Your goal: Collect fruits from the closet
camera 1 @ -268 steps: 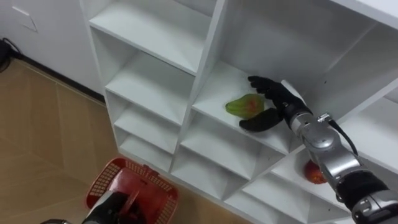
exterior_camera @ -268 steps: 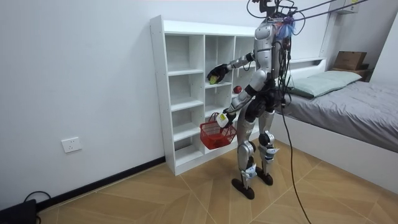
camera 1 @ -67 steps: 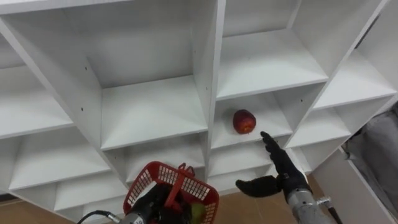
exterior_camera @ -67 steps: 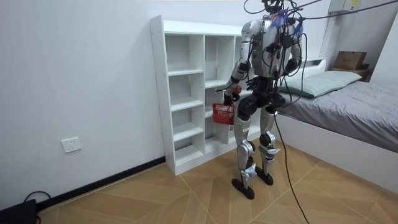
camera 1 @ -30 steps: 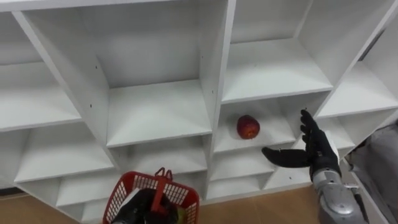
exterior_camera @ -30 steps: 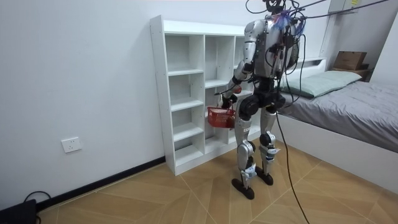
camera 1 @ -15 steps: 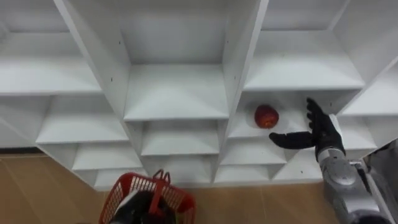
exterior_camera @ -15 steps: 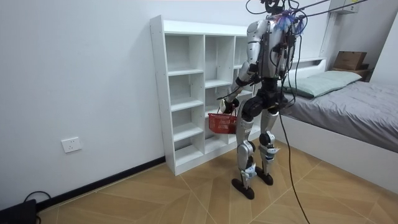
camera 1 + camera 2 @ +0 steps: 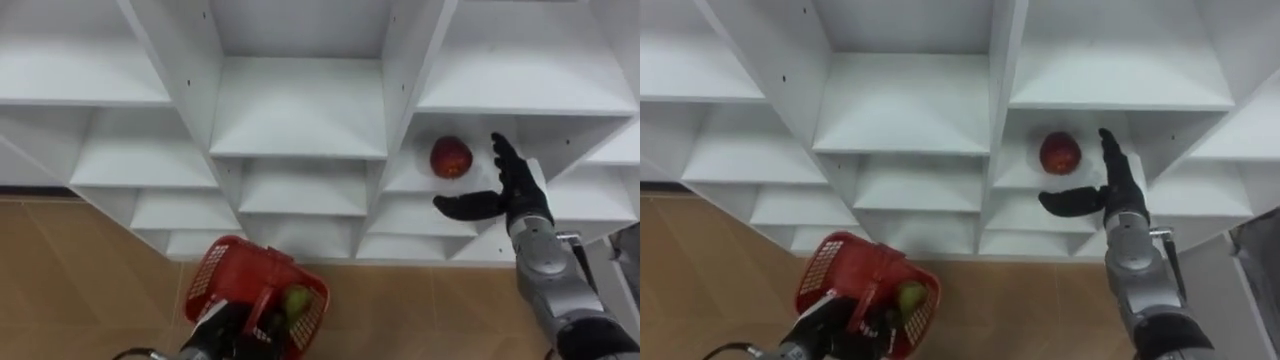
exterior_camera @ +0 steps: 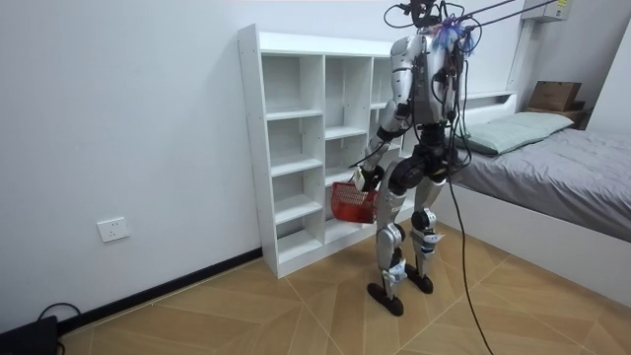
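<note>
A red apple (image 9: 451, 158) (image 9: 1060, 153) lies on a shelf of the white closet (image 9: 300, 110), in the compartment right of the middle column. My right hand (image 9: 510, 185) (image 9: 1110, 190) is open just right of the apple, fingers straight and thumb spread below it, not touching it. My left hand (image 9: 225, 330) is shut on the handle of a red basket (image 9: 255, 295) (image 10: 351, 202) held low in front of the closet. A green fruit (image 9: 296, 300) lies inside the basket.
The closet (image 10: 296, 148) has several bare compartments around the apple. Wooden floor (image 9: 80, 280) runs below it. A bed (image 10: 552, 168) stands at the room view's right, to my right as I stand facing the closet.
My right hand has come down closer to the apple's compartment. The basket has swung slightly higher and rightward, now showing the green fruit. The camera has tilted down.
</note>
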{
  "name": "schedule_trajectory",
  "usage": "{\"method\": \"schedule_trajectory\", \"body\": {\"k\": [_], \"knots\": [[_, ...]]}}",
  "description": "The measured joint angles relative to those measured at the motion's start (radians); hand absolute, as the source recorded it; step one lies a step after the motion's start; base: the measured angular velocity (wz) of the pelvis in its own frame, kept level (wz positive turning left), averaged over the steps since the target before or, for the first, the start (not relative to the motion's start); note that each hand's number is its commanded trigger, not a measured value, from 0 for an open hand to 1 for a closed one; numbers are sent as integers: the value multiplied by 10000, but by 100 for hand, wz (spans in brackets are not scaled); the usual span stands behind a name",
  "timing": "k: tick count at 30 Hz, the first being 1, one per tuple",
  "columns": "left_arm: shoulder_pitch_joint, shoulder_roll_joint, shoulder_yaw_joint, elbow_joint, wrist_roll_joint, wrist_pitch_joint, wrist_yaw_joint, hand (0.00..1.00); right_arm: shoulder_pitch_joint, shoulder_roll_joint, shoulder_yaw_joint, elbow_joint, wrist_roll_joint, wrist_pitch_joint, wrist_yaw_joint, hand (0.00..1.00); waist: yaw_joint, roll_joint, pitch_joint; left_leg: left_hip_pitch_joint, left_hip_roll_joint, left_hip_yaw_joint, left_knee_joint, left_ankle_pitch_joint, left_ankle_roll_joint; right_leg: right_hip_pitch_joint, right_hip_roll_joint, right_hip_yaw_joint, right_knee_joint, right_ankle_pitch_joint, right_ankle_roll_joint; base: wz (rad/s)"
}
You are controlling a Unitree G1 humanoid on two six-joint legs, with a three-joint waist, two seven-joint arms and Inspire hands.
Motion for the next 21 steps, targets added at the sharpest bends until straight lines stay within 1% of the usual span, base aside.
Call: {"method": "schedule_trajectory", "body": {"k": [2,5,7,10,16,19,21], "knots": [[-15,-36,-50,8,0,3,4,100,-117,13,2,-1,-121,0,-9,0,21,-31,18,-70,-4,5,-6,0,0,-78,0,12,-6,0,1,0],[-207,-52,-147,319,-3,19,34,100,-175,39,2,-5,-158,0,-11,0,26,-68,40,-139,-4,3,-12,-1,0,-120,8,14,-16,-1,1,0],[-371,-54,-168,478,-8,110,56,100,-229,44,1,-7,-191,5,-16,0,39,-84,49,-171,-1,72,-40,0,1,-190,3,63,-6,-10,10,-5],[-540,-57,-174,495,-9,267,73,100,-424,42,0,-6,-522,20,-188,0,6,-96,52,-285,-3,103,-34,1,2,-349,5,115,91,-14,13,-4],[-730,-64,-173,494,-40,280,89,100,-841,34,-7,-10,-927,19,-693,0,-3,-110,52,-271,17,234,-29,0,2,-427,25,240,128,-13,9,-5],[-733,-86,-182,502,-387,281,101,100,-939,39,-5,-10,-943,20,-755,0,13,-110,52,-232,21,309,-29,0,2,-427,23,283,132,-11,8,-4],[-753,-107,-178,544,-411,281,130,100,-1011,41,-5,-11,-988,20,-816,0,11,-110,52,-210,22,337,-31,0,2,-424,17,283,135,-10,7,-5]]}}
